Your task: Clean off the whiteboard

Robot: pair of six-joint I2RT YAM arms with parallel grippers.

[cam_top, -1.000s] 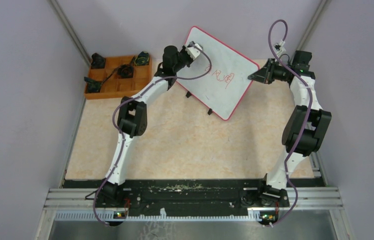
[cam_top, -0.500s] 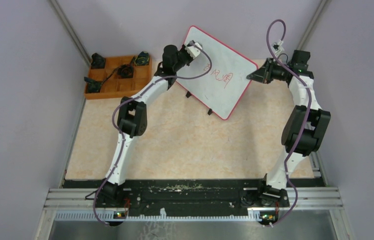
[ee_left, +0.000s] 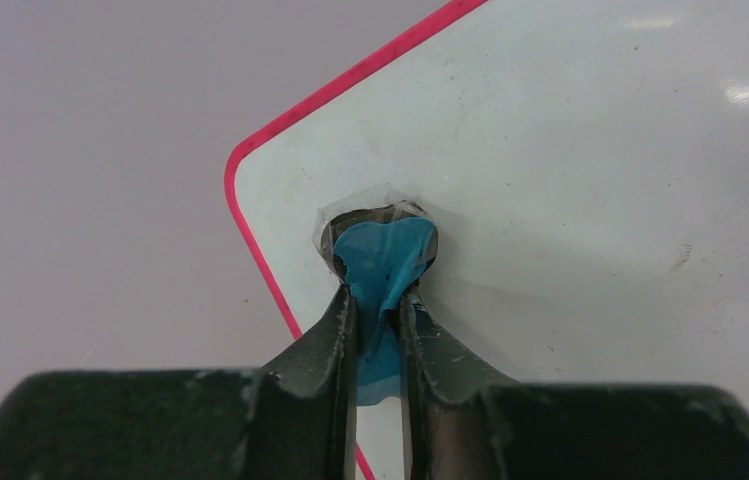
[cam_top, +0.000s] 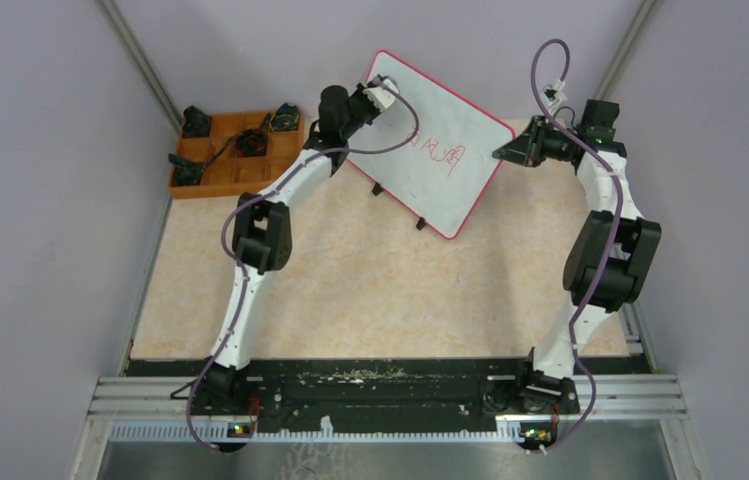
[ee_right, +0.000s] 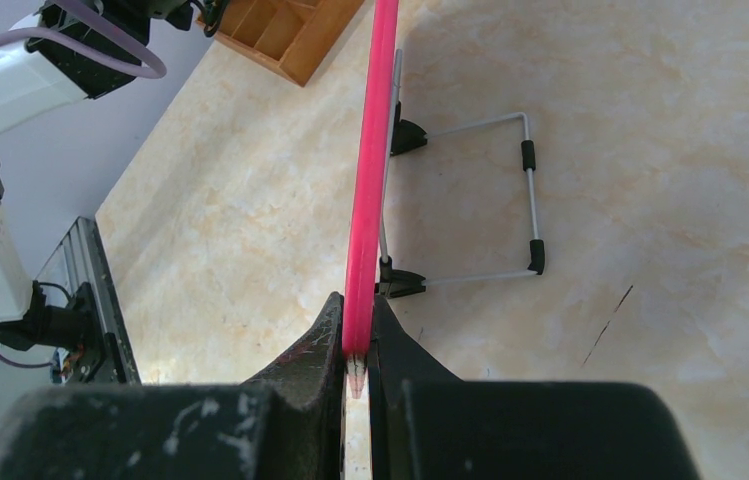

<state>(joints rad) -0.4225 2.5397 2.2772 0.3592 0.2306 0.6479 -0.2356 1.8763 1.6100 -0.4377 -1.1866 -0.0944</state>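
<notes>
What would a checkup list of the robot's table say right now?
Surface: beige marbled table.
Job's things: whiteboard propped on its wire stand, red writing not yet erased.
Clutter: orange tray holding small black parts.
Grippers: left gripper shut on blue wiper at the board's corner; right gripper shut on the board's pink edge.
Cables: purple cable loops over each arm.
Surroundings: plain lilac walls.

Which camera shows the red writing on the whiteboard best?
The top external view: the red writing shows almost whole on the whiteboard. The left wrist sees only a corner; the right wrist sees just the pink edge.
</notes>
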